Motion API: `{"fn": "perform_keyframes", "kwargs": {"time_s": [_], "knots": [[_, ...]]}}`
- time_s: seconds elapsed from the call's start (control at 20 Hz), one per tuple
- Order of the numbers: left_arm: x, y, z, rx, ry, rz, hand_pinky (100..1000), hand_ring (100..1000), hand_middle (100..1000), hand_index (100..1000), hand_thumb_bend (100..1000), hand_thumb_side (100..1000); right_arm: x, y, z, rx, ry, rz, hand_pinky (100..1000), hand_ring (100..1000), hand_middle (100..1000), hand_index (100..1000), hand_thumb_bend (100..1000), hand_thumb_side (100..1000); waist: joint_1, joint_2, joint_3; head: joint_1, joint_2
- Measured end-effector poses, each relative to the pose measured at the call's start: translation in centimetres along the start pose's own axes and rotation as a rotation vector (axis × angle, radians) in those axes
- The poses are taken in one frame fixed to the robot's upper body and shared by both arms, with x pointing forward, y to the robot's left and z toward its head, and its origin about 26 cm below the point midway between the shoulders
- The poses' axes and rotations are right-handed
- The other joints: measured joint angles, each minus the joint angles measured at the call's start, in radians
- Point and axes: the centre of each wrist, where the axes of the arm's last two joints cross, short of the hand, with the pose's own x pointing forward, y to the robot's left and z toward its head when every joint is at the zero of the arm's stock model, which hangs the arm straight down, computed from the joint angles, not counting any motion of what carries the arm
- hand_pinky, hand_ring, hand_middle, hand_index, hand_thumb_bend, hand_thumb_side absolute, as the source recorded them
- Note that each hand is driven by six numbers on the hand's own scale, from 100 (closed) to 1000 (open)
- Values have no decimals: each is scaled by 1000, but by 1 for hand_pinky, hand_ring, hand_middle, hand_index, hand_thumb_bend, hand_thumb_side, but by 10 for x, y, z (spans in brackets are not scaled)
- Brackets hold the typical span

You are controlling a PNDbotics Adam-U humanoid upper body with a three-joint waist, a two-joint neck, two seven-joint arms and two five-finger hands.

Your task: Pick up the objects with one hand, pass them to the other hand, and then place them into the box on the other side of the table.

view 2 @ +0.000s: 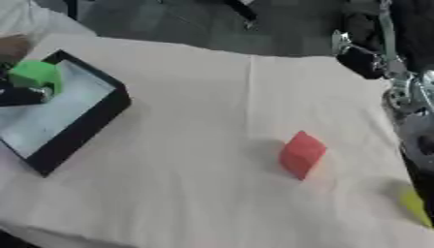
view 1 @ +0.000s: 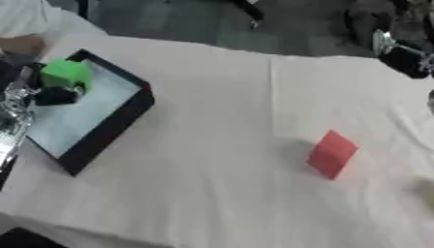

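A white cloth [view 1: 212, 121] covers the table. On its left side lies a shallow box [view 1: 110, 131] with black walls and a pale floor, set askew. The left hand [view 1: 53, 94] comes in from the left edge over the box's far-left part, its dark fingers curled about a green block [view 1: 66, 73], which sits above the box floor near the far corner. The block does not touch the floor. The silver parts of the left arm [view 1: 13, 114] show along the left edge beside the box.

A red block [view 2: 301, 154] rests on the cloth on the right half of the table, well apart from the box, tilted so one corner points away. Nothing touches it.

The right hand [view 2: 360, 57] shows at the upper right in the right eye view, dark, off the table's far edge, with silver arm links [view 2: 403, 87] running down the right side. Whether its fingers are curled or straight cannot be told. A yellowish thing [view 2: 413, 206] lies at the table's right edge, near the lower corner; its shape is unclear.
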Motion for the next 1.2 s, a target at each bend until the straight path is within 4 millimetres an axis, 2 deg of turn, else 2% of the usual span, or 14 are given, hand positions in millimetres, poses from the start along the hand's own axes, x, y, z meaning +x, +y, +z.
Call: {"fn": "perform_keyframes", "kwargs": {"time_s": [0.1,0.2,0.4,0.5,0.55,0.6,0.7,0.75,0.9,1.1,1.2], "knots": [[-3,-1,-2,-16,9,-33,900,937,814,864,593,243,-4,-2,1,-11,25,-4,792,736,719,778,100,100,0,0,-1,0,0],[-6,-1,-5,-24,22,-61,944,965,837,887,639,258,-7,-4,1,-23,41,-5,792,734,717,778,100,100,0,0,-1,0,0],[-8,2,-7,-3,56,-95,972,987,854,902,651,256,-9,-6,2,-38,59,-9,790,732,716,777,100,100,0,0,-1,0,0],[-8,3,-7,18,67,-101,960,981,847,892,587,257,-9,-7,3,-42,62,-8,789,732,715,777,100,100,0,0,-1,0,0],[-8,4,-7,34,70,-99,922,964,831,855,348,315,-10,-8,3,-43,64,-5,789,732,715,777,100,100,0,0,-1,0,0],[-6,6,-6,64,65,-90,906,956,825,843,298,328,-12,-9,4,-43,67,-2,789,732,715,777,100,100,0,0,-1,0,0],[2,14,1,148,22,-40,814,902,783,789,104,452,-13,-9,4,-48,71,0,789,733,716,778,100,100,0,0,1,-1,0],[7,16,5,191,-15,2,771,877,770,766,100,539,-13,-10,4,-52,74,2,790,733,717,779,100,100,0,0,1,-4,0],[22,20,22,324,-195,170,741,868,767,755,100,619,-15,-14,3,-65,84,3,791,733,718,780,100,100,0,0,2,-12,1],[36,14,44,394,-434,445,743,881,786,765,100,648,-18,-19,1,-72,116,-15,798,739,727,789,100,100,0,0,2,-28,1],[42,8,55,364,-523,564,750,891,803,781,106,647,-20,-22,0,-63,138,-31,814,757,749,810,100,198,0,0,1,-38,1]]}}
